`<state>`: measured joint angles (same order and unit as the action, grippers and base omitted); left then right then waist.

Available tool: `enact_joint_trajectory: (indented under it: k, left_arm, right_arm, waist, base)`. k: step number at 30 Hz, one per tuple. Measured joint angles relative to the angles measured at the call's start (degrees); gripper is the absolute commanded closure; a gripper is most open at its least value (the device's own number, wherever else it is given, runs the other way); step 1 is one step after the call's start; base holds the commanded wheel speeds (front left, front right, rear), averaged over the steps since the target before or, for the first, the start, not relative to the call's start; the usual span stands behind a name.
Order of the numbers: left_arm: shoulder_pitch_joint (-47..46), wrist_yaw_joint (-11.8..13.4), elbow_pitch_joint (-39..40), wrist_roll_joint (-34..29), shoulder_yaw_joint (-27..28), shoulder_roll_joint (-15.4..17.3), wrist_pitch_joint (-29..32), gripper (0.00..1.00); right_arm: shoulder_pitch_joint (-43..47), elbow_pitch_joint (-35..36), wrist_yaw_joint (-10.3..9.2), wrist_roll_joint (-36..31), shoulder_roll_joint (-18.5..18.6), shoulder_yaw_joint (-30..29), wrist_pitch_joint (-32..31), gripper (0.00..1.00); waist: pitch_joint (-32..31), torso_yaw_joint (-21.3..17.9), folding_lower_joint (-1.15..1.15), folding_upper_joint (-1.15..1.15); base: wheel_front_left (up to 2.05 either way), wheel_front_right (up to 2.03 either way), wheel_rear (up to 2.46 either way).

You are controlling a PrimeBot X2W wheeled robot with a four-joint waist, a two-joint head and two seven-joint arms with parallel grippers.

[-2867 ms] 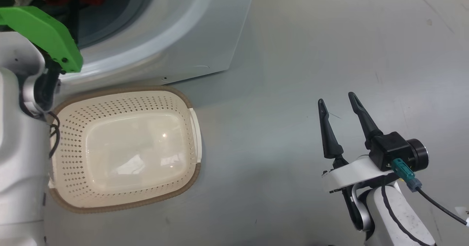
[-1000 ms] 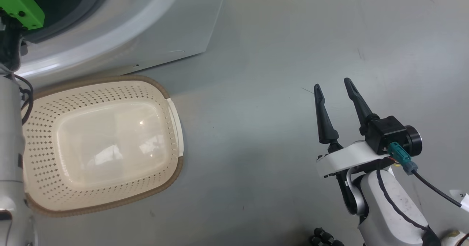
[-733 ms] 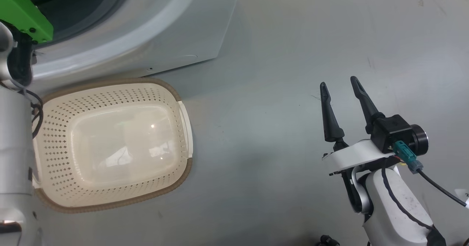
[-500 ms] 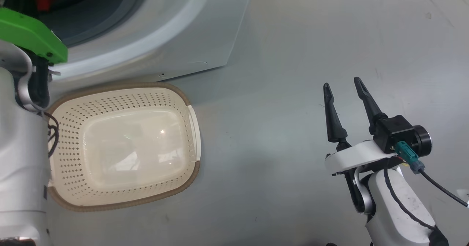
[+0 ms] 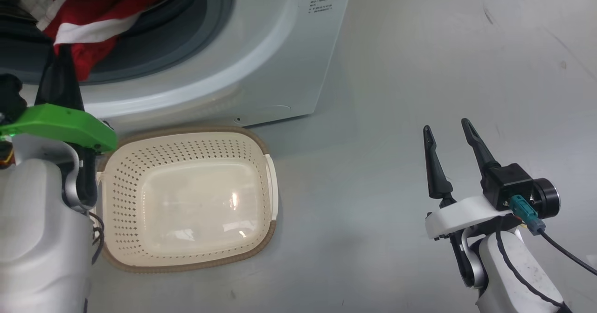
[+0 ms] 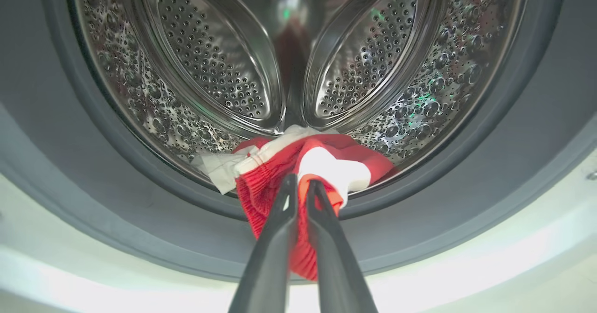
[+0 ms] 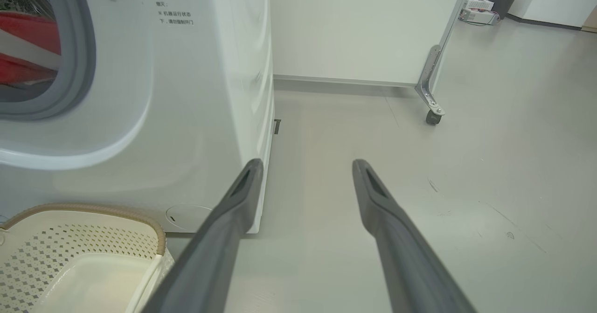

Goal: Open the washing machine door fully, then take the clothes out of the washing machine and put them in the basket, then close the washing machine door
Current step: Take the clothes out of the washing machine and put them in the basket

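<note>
The white washing machine (image 5: 261, 56) stands with its drum mouth uncovered; its door is out of view. Red clothes (image 5: 93, 5) with white stripes hang over the grey gasket. My left gripper (image 6: 301, 182) is shut on a fold of the red clothes (image 6: 266, 196) at the drum's lower lip; in the head view its dark fingers (image 5: 59, 82) point up into the garment. The cream basket (image 5: 116, 182) lies on the floor right below the machine's front, with nothing in it. My right gripper (image 5: 446, 125) hovers open over the floor far to the right, holding nothing.
The perforated steel drum (image 6: 210, 61) sits behind the clothes. A white panel on castors (image 7: 364, 28) stands beyond the machine's right side. Grey floor (image 5: 373, 117) spreads between the basket and my right arm.
The head camera has shifted slightly, bringing more of the drum mouth and clothes into view. My left wrist has drawn back from the drum toward the basket. The right gripper stays open.
</note>
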<state>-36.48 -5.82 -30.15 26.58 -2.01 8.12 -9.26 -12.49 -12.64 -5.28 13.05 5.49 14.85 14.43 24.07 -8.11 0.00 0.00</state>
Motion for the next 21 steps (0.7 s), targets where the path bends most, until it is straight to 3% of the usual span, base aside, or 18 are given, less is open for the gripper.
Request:
enact_joint_trajectory:
  k: [11, 21]
  left_arm:
    - [7.3, 0.1, 8.2, -1.5, -2.7, -3.3, -3.7, 1.00]
    - [10.5, 1.2, 20.9, -3.1, -2.0, -3.4, -4.9, 1.00]
  right_arm:
    - [3.0, -0.1, -0.43, 0.0, 0.5, -0.6, 0.0, 0.00]
    - [4.2, 0.2, -0.43, 0.0, 0.9, -0.1, 0.0, 0.00]
  waist:
    - [-4.5, 3.5, 0.00, 0.00]
    - [-7.3, 6.1, 0.00, 0.00]
  base:
    - [0.00, 0.00, 0.00]
    - [0.00, 0.00, 0.00]
